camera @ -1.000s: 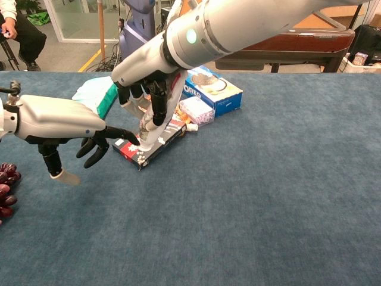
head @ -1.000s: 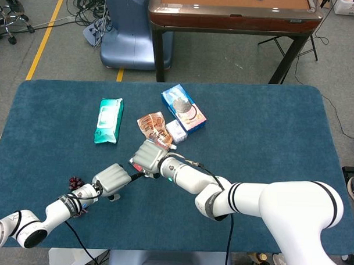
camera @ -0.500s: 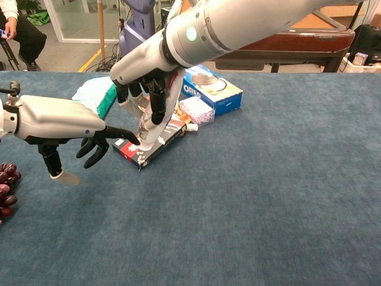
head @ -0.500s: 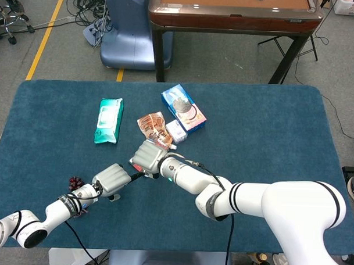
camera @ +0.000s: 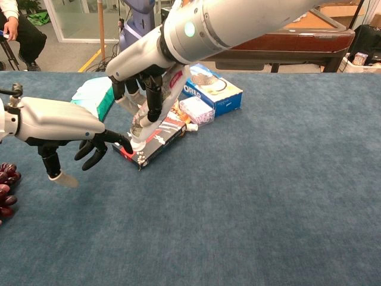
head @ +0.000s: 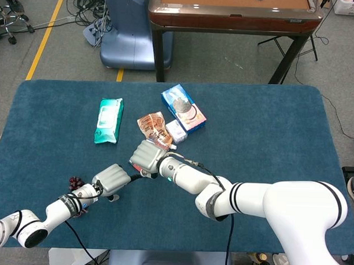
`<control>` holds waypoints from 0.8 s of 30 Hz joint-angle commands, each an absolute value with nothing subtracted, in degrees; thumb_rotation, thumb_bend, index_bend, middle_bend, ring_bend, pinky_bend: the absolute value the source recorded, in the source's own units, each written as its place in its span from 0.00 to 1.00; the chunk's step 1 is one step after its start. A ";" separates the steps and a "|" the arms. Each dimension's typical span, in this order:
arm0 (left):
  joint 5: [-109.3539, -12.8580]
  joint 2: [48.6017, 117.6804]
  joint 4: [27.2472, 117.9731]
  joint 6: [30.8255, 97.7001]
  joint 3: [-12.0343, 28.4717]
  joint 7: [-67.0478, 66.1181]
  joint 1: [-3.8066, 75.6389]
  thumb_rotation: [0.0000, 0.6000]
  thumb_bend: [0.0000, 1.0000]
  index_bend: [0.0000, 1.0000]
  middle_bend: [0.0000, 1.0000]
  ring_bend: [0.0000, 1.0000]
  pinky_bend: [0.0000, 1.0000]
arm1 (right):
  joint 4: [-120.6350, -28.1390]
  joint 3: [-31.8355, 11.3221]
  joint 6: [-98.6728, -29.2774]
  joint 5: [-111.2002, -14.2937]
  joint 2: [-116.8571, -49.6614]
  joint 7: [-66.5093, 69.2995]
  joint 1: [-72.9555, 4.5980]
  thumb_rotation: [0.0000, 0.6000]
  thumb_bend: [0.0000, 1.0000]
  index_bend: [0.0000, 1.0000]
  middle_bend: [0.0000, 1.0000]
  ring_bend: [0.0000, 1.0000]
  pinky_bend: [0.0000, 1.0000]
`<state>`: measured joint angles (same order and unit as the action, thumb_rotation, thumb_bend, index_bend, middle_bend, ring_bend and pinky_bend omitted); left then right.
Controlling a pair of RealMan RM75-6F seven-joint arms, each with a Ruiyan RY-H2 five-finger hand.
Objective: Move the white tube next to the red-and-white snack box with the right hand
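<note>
Having barely moved since a second ago, now gripping the white tube (camera: pixel 144 121) in the right hand (camera: pixel 143 92), tube tilted with its lower end touching the near-left end of the red-and-white snack box (camera: pixel 156 140). Nearest, hovering just left of that end with dark fingers spread and holding nothing: the left hand (camera: pixel 59 122), beside the dark grapes (camera: pixel 6 192) at the table's (camera: pixel 268 208) near-left edge. Farther back, lying past the snack box: a small white box (camera: pixel 197 110), a blue cookie box (camera: pixel 212 90) and a green wipes pack (camera: pixel 95 95).
</note>
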<state>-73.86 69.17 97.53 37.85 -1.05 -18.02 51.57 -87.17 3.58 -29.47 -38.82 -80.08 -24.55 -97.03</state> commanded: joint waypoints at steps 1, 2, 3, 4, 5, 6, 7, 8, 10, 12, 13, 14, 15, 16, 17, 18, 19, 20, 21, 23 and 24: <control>-73.89 69.21 97.42 37.91 -1.01 -17.88 51.59 1.00 0.20 0.08 0.55 0.53 0.39 | -87.29 3.34 -29.29 -38.95 -80.10 -24.27 -96.93 1.00 1.00 0.94 0.80 0.84 0.48; -73.89 69.24 97.35 37.91 -0.99 -17.81 51.59 1.00 0.20 0.08 0.55 0.53 0.39 | -87.30 3.22 -29.31 -39.06 -80.12 -24.17 -96.88 1.00 1.00 0.94 0.80 0.84 0.48; -73.92 69.27 97.30 37.94 -0.98 -17.74 51.60 1.00 0.20 0.08 0.55 0.53 0.39 | -87.30 3.12 -29.29 -39.16 -80.14 -24.07 -96.84 1.00 1.00 0.94 0.80 0.84 0.48; -73.98 69.31 97.22 37.96 -0.97 -17.65 51.60 1.00 0.20 0.08 0.55 0.53 0.39 | -87.37 2.88 -29.23 -39.19 -80.13 -23.80 -96.76 1.00 1.00 0.94 0.80 0.85 0.48; -74.02 69.34 97.17 37.94 -0.98 -17.59 51.62 1.00 0.20 0.08 0.55 0.53 0.39 | -87.40 2.67 -29.27 -39.29 -80.13 -23.61 -96.69 1.00 1.00 0.94 0.80 0.85 0.48; -74.06 69.37 97.12 37.94 -0.98 -17.52 51.62 1.00 0.20 0.08 0.55 0.53 0.39 | -87.40 2.53 -29.29 -39.42 -80.12 -23.49 -96.63 1.00 1.00 0.94 0.80 0.85 0.48; -74.10 69.41 97.07 37.94 -0.98 -17.43 51.63 1.00 0.20 0.08 0.55 0.53 0.39 | -87.44 2.30 -29.33 -39.57 -80.11 -23.27 -96.52 1.00 1.00 0.94 0.80 0.85 0.48; -74.13 69.42 97.04 37.93 -0.98 -17.36 51.64 1.00 0.20 0.08 0.55 0.53 0.39 | -87.47 2.09 -29.32 -39.68 -80.12 -23.03 -96.41 1.00 1.00 0.94 0.80 0.85 0.48; -74.20 69.47 96.98 37.92 -0.98 -17.24 51.66 1.00 0.20 0.08 0.55 0.53 0.39 | -87.47 1.72 -29.35 -40.10 -80.12 -22.65 -96.17 1.00 1.00 0.94 0.80 0.85 0.48; -74.23 69.49 96.96 37.93 -0.99 -17.17 51.67 1.00 0.20 0.07 0.55 0.53 0.39 | -87.38 1.47 -29.45 -40.47 -80.19 -22.38 -95.92 1.00 1.00 0.94 0.80 0.85 0.48; -74.24 69.50 96.96 37.94 -0.99 -17.13 51.67 1.00 0.20 0.07 0.55 0.53 0.39 | -87.39 1.27 -29.48 -40.57 -80.19 -22.14 -95.78 1.00 1.00 0.94 0.80 0.85 0.48; -74.25 69.50 96.97 37.96 -1.01 -17.08 51.66 1.00 0.20 0.07 0.55 0.53 0.39 | -87.45 0.91 -29.52 -40.68 -80.18 -21.69 -95.56 1.00 1.00 0.94 0.80 0.85 0.48; -74.28 69.50 96.97 37.98 -1.01 -17.03 51.65 1.00 0.20 0.07 0.55 0.53 0.39 | -87.45 0.67 -29.55 -40.82 -80.14 -21.43 -95.42 1.00 1.00 0.94 0.80 0.85 0.48; -74.30 69.51 96.94 37.98 -1.02 -16.99 51.65 1.00 0.20 0.07 0.55 0.53 0.39 | -87.44 0.45 -29.69 -41.11 -80.12 -21.27 -95.26 1.00 1.00 0.94 0.80 0.85 0.48; -74.31 69.49 96.91 37.95 -1.05 -16.95 51.65 1.00 0.20 0.07 0.55 0.53 0.39 | -87.46 0.16 -29.77 -41.40 -80.07 -20.99 -95.04 1.00 1.00 0.94 0.80 0.85 0.48; -74.32 69.49 96.90 37.98 -1.06 -16.92 51.63 1.00 0.20 0.07 0.55 0.53 0.39 | -87.50 -0.07 -29.78 -41.56 -79.99 -20.76 -94.91 1.00 1.00 0.94 0.80 0.85 0.48; -74.32 69.49 96.87 37.99 -1.06 -16.89 51.63 1.00 0.20 0.07 0.55 0.53 0.39 | -87.53 -0.30 -29.86 -41.82 -79.92 -20.58 -94.77 1.00 1.00 0.94 0.80 0.85 0.48; -74.31 69.50 96.85 38.00 -1.07 -16.84 51.61 1.00 0.20 0.07 0.55 0.53 0.39 | -87.64 -0.55 -29.83 -42.05 -79.80 -20.30 -94.58 1.00 1.00 0.94 0.80 0.85 0.48; -74.32 69.50 96.84 38.02 -1.08 -16.81 51.60 1.00 0.20 0.07 0.55 0.52 0.39 | -87.73 -0.75 -29.82 -42.17 -79.71 -20.06 -94.44 1.00 1.00 0.94 0.80 0.85 0.48; -74.33 69.51 96.85 38.05 -1.10 -16.73 51.57 1.00 0.20 0.07 0.55 0.52 0.39 | -87.79 -1.03 -29.97 -42.65 -79.58 -19.80 -94.09 1.00 1.00 0.94 0.80 0.85 0.48; -74.36 69.49 96.87 38.07 -1.13 -16.71 51.55 1.00 0.20 0.07 0.55 0.52 0.39 | -87.89 -1.18 -29.97 -42.75 -79.50 -19.58 -93.92 1.00 1.00 0.94 0.80 0.85 0.48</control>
